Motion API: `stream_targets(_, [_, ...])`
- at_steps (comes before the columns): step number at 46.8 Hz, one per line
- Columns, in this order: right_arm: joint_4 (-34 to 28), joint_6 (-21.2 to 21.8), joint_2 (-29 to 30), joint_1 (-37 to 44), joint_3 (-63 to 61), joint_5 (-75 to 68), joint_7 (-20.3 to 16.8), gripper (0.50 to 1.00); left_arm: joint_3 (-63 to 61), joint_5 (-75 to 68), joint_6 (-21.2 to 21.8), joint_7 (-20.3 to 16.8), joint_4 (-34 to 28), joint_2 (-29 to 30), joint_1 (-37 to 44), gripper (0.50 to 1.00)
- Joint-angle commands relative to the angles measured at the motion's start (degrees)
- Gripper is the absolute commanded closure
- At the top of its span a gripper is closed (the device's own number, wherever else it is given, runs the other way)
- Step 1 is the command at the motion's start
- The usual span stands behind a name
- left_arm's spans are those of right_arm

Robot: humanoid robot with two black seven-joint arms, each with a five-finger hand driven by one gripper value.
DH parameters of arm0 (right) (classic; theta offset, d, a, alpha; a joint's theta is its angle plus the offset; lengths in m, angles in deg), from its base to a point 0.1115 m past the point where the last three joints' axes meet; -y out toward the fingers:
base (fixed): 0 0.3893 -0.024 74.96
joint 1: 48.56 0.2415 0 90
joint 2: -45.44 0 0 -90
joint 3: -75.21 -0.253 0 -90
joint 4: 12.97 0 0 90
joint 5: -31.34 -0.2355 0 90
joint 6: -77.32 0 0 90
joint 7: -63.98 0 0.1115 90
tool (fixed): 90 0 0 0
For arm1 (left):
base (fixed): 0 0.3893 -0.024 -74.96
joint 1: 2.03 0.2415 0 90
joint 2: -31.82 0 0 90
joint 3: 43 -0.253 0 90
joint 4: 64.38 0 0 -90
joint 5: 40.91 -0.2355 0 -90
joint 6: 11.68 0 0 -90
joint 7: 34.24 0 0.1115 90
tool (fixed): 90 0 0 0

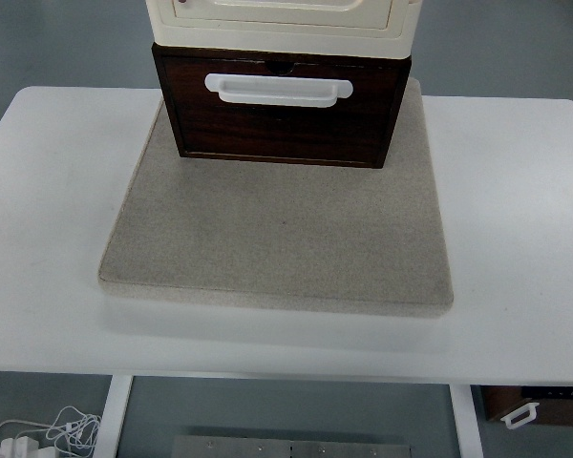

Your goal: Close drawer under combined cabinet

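A dark brown wooden drawer [282,119] with a white handle [278,88] sits at the bottom of a cream cabinet [283,19] at the far middle of the table. The drawer is shut beneath the cream body. Neither of my hands shows in the top view.
The cabinet stands on a beige felt mat [277,239] on a white table [57,286]. Below the table's near edge lie white cables [48,431] at the left and a dark box with a white handle [540,407] at the right.
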Motion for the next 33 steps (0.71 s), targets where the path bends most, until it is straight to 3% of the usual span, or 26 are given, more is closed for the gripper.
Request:
stream_targets(1, [0.02,0.00,0.00,0.01,-0.01,0.01,0.01,0.548,-0.50,1.11,0.88,0.04,-5.01,0.20,0.21,0.504])
stream_targets(12, [0.03,0.00,0.00,0.01,-0.27,0.01,0.01,0.548,-0.59,5.50,0.97,0.04,-15.21,-0.33,4.25,0.504])
stream_targets(33, [0.03,0.00,0.00,0.01,-0.09,0.01,0.01,0.548,-0.76,9.29,4.92,1.80,-16.71,-7.53,16.38,0.504])
